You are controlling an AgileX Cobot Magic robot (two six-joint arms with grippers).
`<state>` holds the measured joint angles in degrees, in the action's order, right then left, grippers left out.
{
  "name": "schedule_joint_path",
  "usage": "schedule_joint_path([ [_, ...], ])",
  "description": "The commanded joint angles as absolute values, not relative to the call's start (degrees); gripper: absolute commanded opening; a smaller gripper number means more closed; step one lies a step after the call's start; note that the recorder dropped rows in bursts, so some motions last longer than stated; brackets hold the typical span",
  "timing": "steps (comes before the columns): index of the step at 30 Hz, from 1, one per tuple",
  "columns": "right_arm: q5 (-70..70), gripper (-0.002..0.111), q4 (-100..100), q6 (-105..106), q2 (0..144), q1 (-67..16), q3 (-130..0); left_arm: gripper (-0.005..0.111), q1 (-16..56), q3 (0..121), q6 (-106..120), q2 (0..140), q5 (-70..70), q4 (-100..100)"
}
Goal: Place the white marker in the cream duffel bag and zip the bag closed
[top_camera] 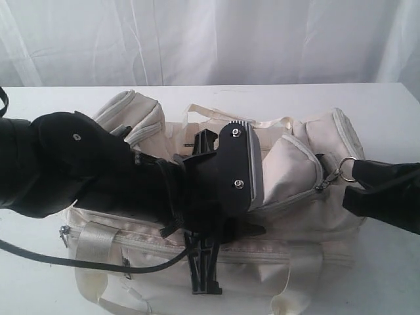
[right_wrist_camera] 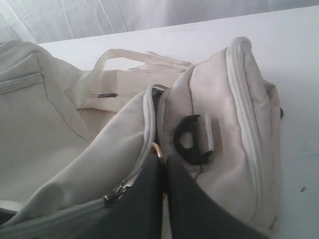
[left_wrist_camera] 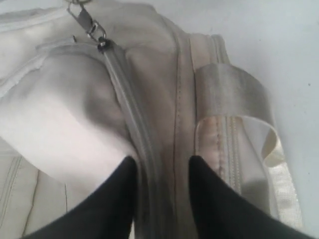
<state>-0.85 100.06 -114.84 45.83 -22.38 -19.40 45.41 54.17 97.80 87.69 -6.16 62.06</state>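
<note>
Left gripper (left_wrist_camera: pixel 163 162) released, fingers apart, straddling grey zipper (left_wrist_camera: pixel 127 99) on top of bag (top_camera: pixel 308 223), just beside webbing handle (left_wrist_camera: pixel 234 94). Right gripper (right_wrist_camera: pixel 163 162) clenched on metal ring pull (right_wrist_camera: pixel 156 148) near bag's end. Bag lies on white table (top_camera: pixel 367 105).

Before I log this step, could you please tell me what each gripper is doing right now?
Left gripper: open over the zipper, holding nothing.
Right gripper: shut on the ring pull.
</note>
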Motion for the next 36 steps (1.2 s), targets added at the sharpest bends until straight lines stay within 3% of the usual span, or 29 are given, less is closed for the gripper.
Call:
schedule_joint_path([
  [1, -1.23, 0.0, 99.95, -114.28, 45.4, -22.2, -19.24, 0.057, 48.34, 57.65, 97.27, 86.56, -6.81, 64.94],
  [29, 0.74, 0.0, 99.95, -114.28, 45.4, -22.2, -19.24, 0.053, 50.64, 59.72, 97.23, 92.74, 1.03, 64.41],
  [33, 1.93, 0.0, 99.95, -114.28, 45.4, -22.2, -19.34, 0.044, 50.64, 59.72, 97.23, 93.47, 1.82, 64.41],
  [36, 2.31, 0.0, 99.95, -114.28, 45.4, -22.2, -19.34, 0.028, 50.64, 59.72, 97.23, 93.59, 1.82, 64.41],
])
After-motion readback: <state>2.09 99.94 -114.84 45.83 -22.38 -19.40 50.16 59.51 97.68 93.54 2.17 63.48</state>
